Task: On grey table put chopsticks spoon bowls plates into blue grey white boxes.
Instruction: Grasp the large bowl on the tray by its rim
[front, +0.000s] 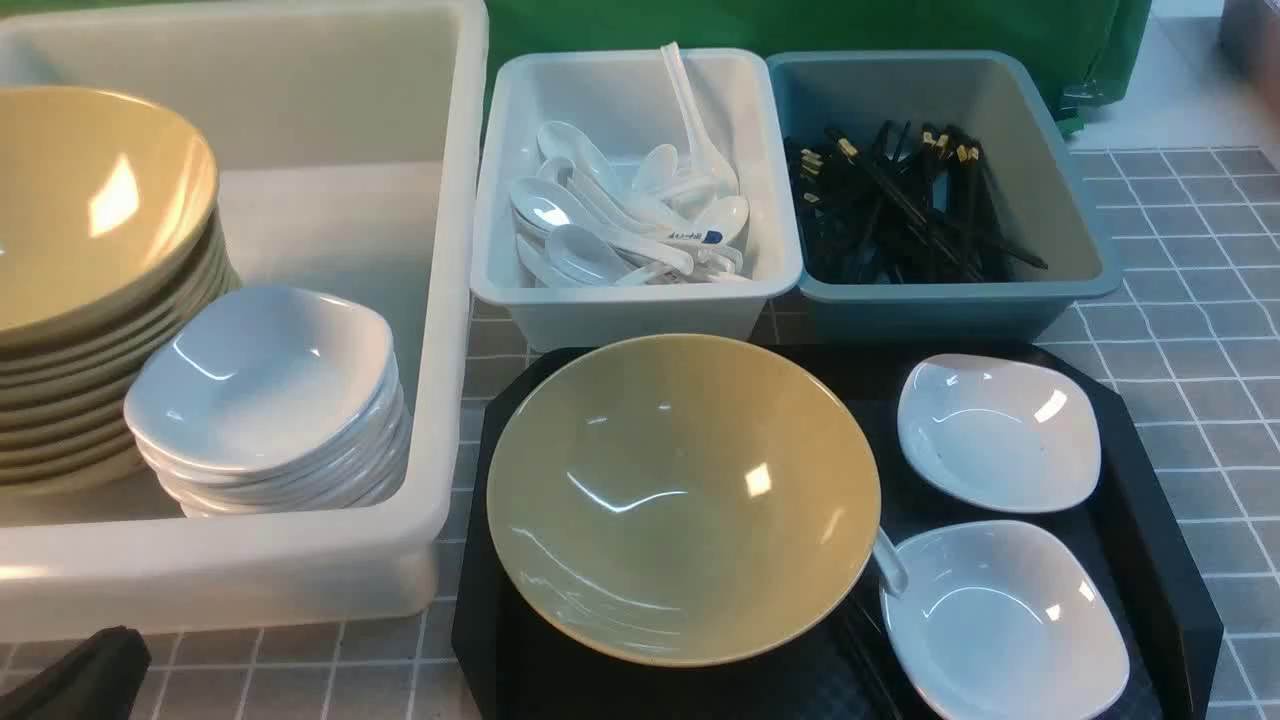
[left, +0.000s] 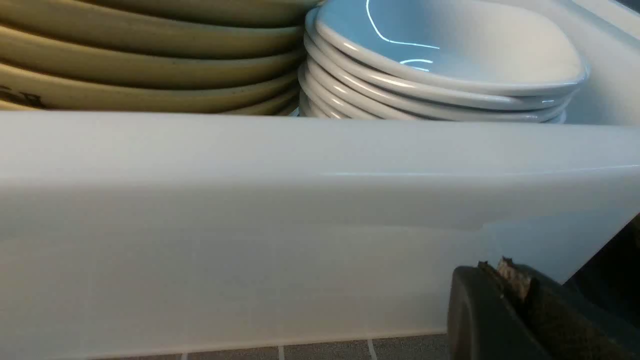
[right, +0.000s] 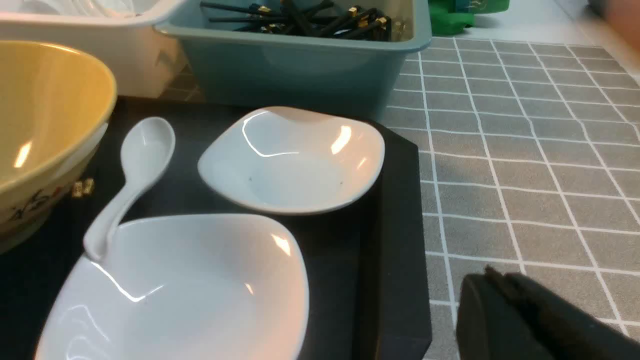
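On the black tray (front: 1150, 520) stand a yellow bowl (front: 680, 490) and two white plates (front: 1000, 430) (front: 1000, 620). A white spoon (right: 135, 170) lies between the bowl and the nearer plate. Gold-banded chopstick ends (right: 82, 187) peek from under the bowl. The big white box (front: 455, 300) holds stacked bowls (front: 90, 220) and plates (front: 260, 380). The grey-white box (front: 630, 310) holds spoons, the blue box (front: 950, 305) chopsticks (front: 900, 200). My left gripper (left: 505, 270) is shut and empty, low before the white box's front wall. My right gripper (right: 492, 275) is shut and empty over the grey table (right: 525, 175), beside the tray's right edge.
The tray sits on the grey table just in front of the two smaller boxes, close to the big white box's right wall. Green cloth (front: 800, 25) hangs behind the boxes. Tiled table surface stretches to the right of the tray and the blue box.
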